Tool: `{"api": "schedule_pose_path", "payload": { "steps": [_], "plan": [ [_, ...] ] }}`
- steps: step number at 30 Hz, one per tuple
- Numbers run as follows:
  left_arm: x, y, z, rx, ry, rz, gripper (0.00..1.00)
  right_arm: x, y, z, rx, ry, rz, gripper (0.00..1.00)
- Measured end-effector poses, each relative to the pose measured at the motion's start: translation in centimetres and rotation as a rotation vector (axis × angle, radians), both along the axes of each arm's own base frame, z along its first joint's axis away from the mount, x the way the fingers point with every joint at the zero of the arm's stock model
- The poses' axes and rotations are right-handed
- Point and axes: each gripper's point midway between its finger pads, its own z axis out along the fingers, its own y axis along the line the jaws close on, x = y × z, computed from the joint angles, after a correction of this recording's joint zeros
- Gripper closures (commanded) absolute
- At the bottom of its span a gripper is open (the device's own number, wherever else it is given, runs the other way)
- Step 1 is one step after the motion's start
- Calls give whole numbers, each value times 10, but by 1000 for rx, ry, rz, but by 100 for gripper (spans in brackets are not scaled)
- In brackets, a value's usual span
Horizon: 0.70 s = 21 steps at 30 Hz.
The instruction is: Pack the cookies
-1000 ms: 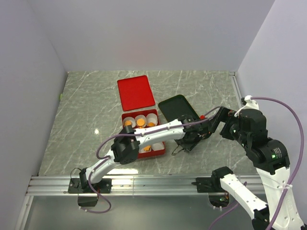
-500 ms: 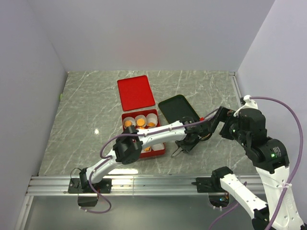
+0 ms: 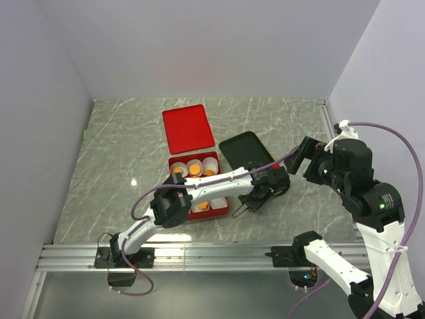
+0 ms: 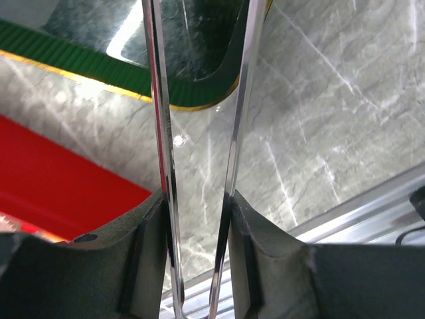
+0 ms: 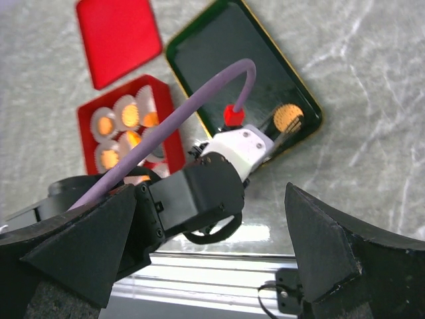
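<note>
The red lid (image 5: 116, 36) lies off by itself, beyond the red box (image 5: 85, 116). In the box, most of the white paper cups (image 5: 126, 113) already hold orange cookies (image 5: 105, 125). My read is that the packing is nearly done.

The left gripper (image 4: 199, 66) hangs low over the counter (image 4: 332, 119), with the box to its left and the corner of the dark green tray (image 4: 199, 100) just ahead. Its fingers are closed on a pair of thin metal tongs.

One round orange cookie (image 5: 287, 118) lies on the tray's near corner, just past the left arm's wrist and ahead of the right gripper (image 5: 212, 193). A small red piece (image 5: 232, 114) shows beside it; I cannot tell what it is. The right gripper's jaws are spread wide and empty, held well above the tray.

The step in hand looks like fetching this last cookie. One gripper would need to line up over it, come down, pinch its thin edges, and then carry it to a free cup.
</note>
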Motion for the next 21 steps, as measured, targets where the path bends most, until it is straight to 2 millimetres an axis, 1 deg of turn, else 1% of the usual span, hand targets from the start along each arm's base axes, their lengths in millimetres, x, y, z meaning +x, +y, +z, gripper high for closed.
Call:
{"api": "schedule_pose_path", "payload": {
  "steps": [3,6,10,16,18,21],
  "plan": [
    [1,3,7,-7,-7,5,69,1,4,12,20,-24,11,0],
    [7,6,13,-15,-20,17,70,1,7,22,38,-43,26,0],
    [20,13,16,-16,-30,55,71,-3,10,26,59,-53,43,0],
    [40,33,15,6,-37,125,70,-11,11,31,82,-76,50,0],
    [46,38,20,0,-44,147,70,-14,10,33,86,-83,50,0],
    [51,43,35,-28,-54,168,70,-18,8,41,94,-111,48,0]
  ]
}}
